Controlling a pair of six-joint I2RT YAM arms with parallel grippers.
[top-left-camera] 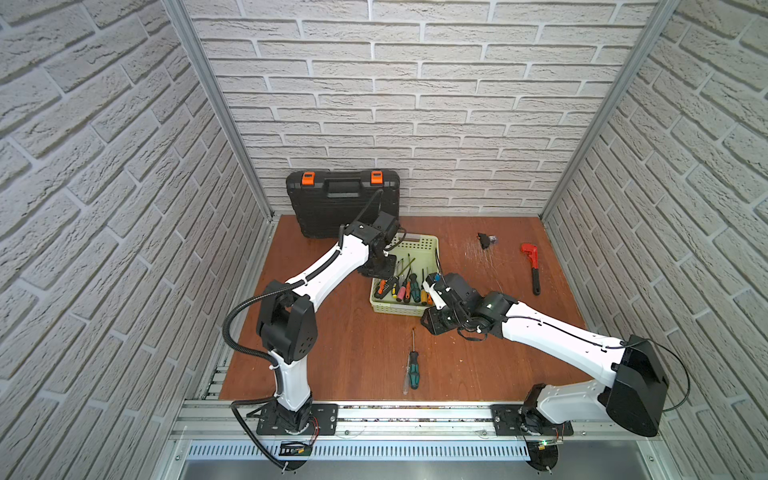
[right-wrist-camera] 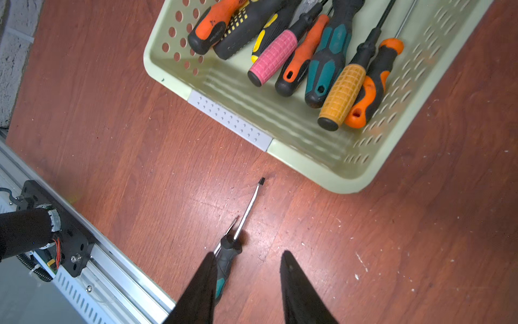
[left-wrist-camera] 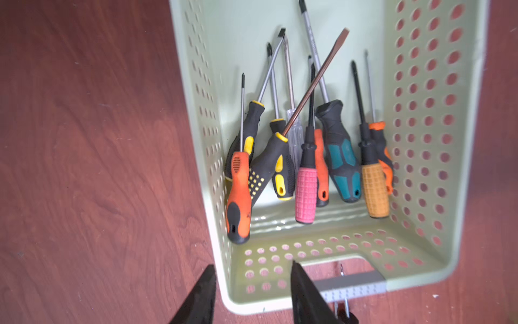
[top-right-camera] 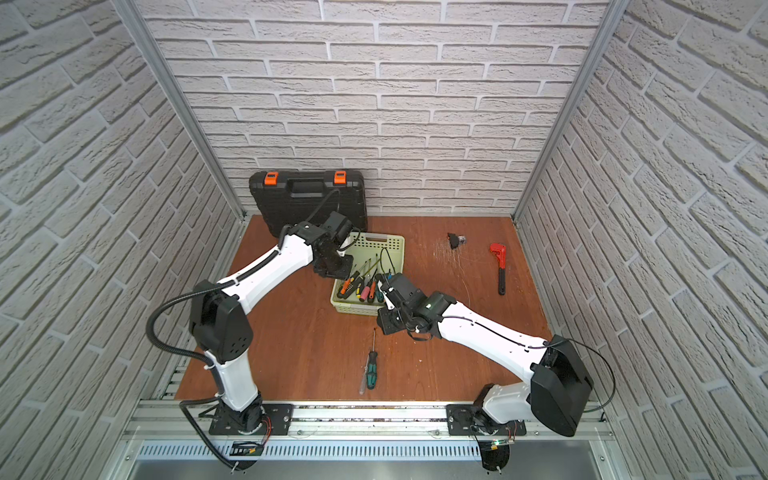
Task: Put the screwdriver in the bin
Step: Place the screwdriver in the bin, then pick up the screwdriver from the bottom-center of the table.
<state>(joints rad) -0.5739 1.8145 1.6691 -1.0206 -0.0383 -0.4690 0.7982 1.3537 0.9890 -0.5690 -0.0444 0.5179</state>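
Observation:
The pale green bin (top-left-camera: 419,240) (top-right-camera: 376,239) sits mid-table with several screwdrivers (left-wrist-camera: 307,182) lying inside. Nearer the front edge, a teal-and-black-handled screwdriver (top-left-camera: 414,368) (top-right-camera: 372,370) lies on the wooden table. My left gripper (left-wrist-camera: 252,264) hovers open and empty over the bin's corner (left-wrist-camera: 252,303), one finger outside the wall and one over it. My right gripper (right-wrist-camera: 249,253) is open with nothing between its fingers. It hangs low over the table near the bin's front rim (right-wrist-camera: 322,168). The screwdriver's shaft (right-wrist-camera: 248,209) points toward the bin, its handle partly hidden behind one finger.
A clear-handled screwdriver (top-left-camera: 405,380) lies beside the teal one. A black toolcase (top-left-camera: 343,203) with orange latches leans against the back wall behind the bin. A red pipe wrench (top-left-camera: 532,266) and a small black part (top-left-camera: 484,240) lie at the right. A metal rail (right-wrist-camera: 112,277) borders the front.

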